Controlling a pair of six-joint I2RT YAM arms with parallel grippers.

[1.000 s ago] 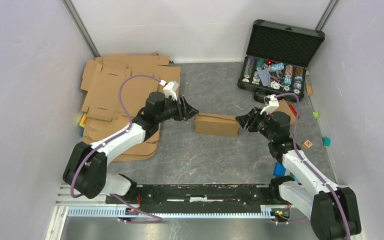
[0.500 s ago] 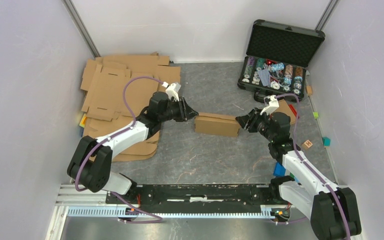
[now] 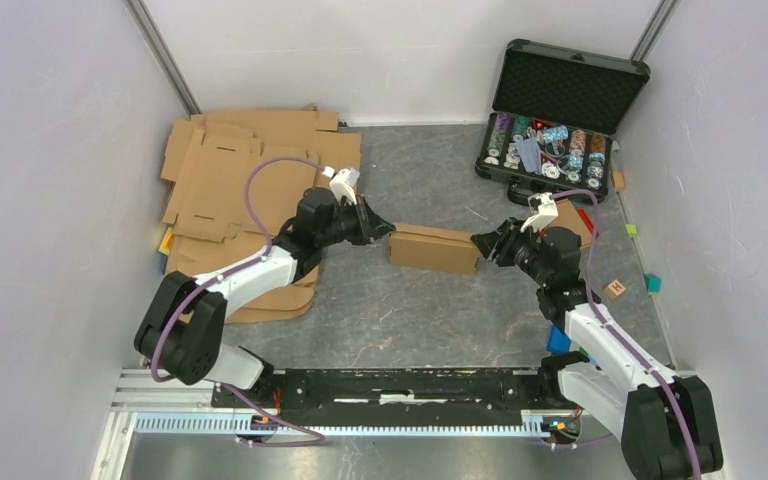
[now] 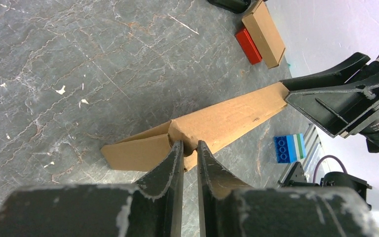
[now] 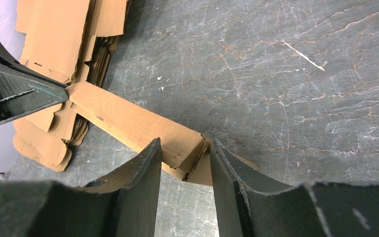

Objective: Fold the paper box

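Paper box (image 3: pixel 435 250) lies mid-counter (image 3: pixel 410 320) in the overhead view. The left end effector (image 3: pixel 384 231) is at its left end and the right end effector (image 3: pixel 480 242) at its right. Flat cardboard blanks (image 3: pixel 230 170) lie far left. Left wrist view: fingers nearly together, pinching a thin wall at the box's end. Right wrist view: fingers partly apart, clamping the box's folded end between them.
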